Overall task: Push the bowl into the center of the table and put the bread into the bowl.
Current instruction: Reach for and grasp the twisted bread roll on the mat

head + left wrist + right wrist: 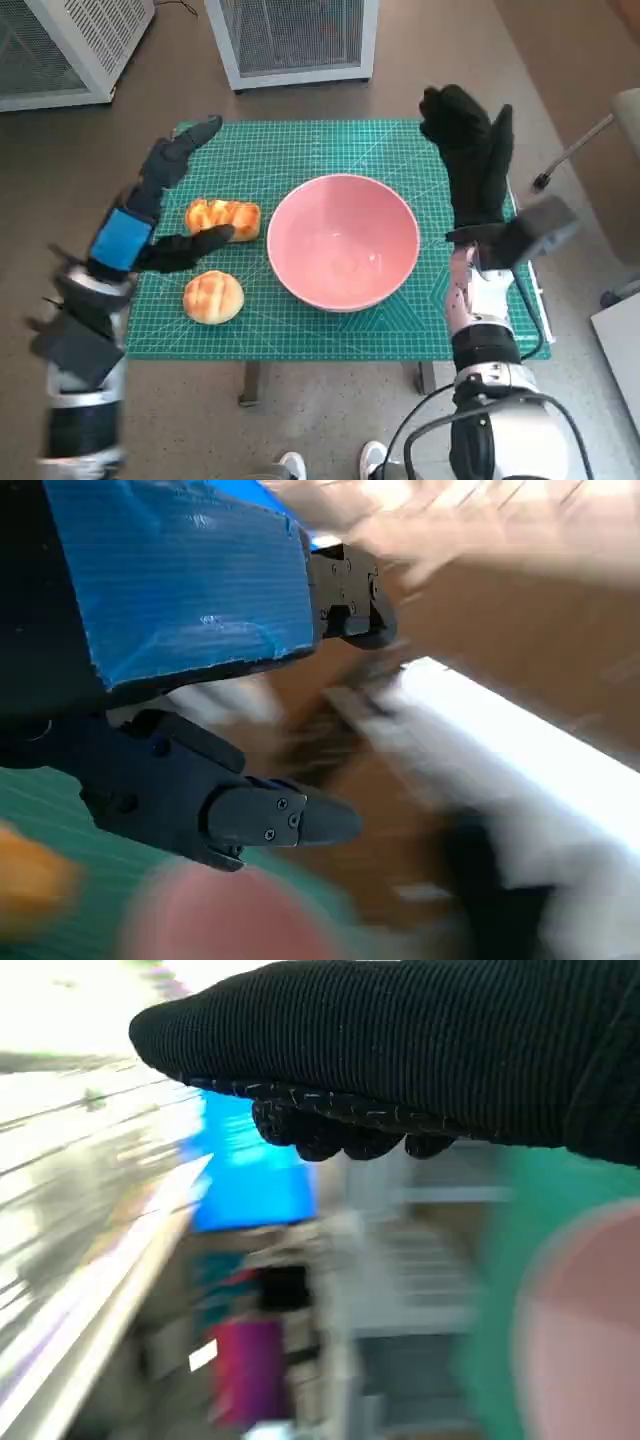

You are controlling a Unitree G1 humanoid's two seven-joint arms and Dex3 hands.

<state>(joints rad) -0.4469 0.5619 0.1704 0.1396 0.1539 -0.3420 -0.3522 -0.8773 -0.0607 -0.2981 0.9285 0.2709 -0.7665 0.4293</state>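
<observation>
Your left robot hand point(165, 205) is hovering spread and empty over two bread rolls point(222, 217) on the surface point(300, 335), while your right robot hand point(470, 165), likewise spread, is standing beside the pink bowl point(342, 241).

Green-matted table point(330, 150): pink bowl point(343, 241) near centre, one bread point(223, 216) at nine o'clock, another bun point(213, 297) at eight.

head view: evenly lit, sharp; both wrist views: heavy motion blur
</observation>
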